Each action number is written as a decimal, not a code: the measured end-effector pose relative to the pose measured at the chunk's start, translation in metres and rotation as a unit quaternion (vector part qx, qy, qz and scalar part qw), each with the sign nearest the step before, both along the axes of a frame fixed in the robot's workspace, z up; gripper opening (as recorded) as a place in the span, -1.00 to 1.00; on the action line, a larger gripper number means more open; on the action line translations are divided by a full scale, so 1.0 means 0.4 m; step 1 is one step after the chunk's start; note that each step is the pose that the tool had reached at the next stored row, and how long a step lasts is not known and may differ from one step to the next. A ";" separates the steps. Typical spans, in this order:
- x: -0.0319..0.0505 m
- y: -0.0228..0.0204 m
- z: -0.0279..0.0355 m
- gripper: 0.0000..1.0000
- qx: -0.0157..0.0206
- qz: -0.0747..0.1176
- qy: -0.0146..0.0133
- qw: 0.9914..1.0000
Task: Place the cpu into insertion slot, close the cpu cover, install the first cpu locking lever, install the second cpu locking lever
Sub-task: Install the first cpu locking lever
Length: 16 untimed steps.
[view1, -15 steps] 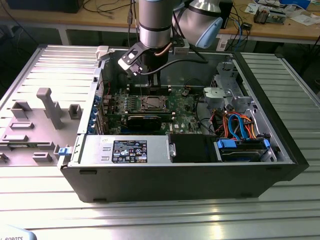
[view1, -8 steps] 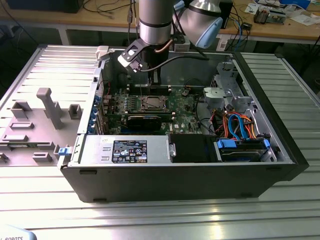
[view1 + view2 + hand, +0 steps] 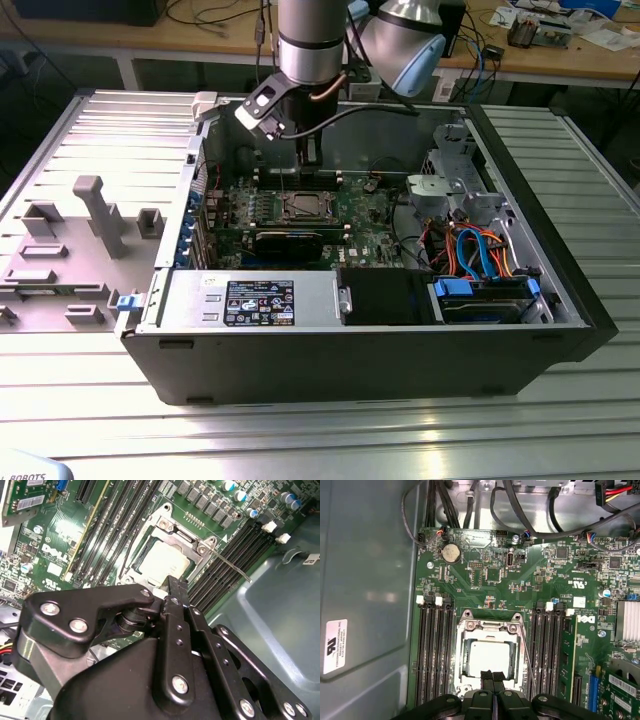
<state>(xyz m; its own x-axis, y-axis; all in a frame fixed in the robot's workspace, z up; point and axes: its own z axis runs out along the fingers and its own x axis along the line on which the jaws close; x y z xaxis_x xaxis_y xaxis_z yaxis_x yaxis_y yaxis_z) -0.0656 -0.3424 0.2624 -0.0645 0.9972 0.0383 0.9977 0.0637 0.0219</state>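
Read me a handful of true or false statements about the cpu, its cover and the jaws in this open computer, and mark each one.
1. The cpu lies in the socket on the motherboard. True.
2. The jaws are spread wide. False: they are together, with their tips at the cpu's edge in the first wrist view.
3. The cpu cover stands upright. False: it lies flat, framing the cpu.
4. A round coin battery sits on the motherboard. True.
5. The computer case is closed. False: its side is open and the arm reaches in.
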 end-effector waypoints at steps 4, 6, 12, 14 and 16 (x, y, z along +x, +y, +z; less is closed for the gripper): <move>0.000 0.000 0.013 -0.79 0.000 0.000 0.000 1.000; 0.000 0.000 0.016 -0.79 0.000 0.000 0.000 1.000; 0.000 0.000 0.018 -0.79 0.000 0.002 0.000 1.000; 0.000 0.000 0.018 -0.79 0.000 0.003 0.000 1.000; 0.000 0.000 0.017 -0.79 0.000 0.003 0.000 1.000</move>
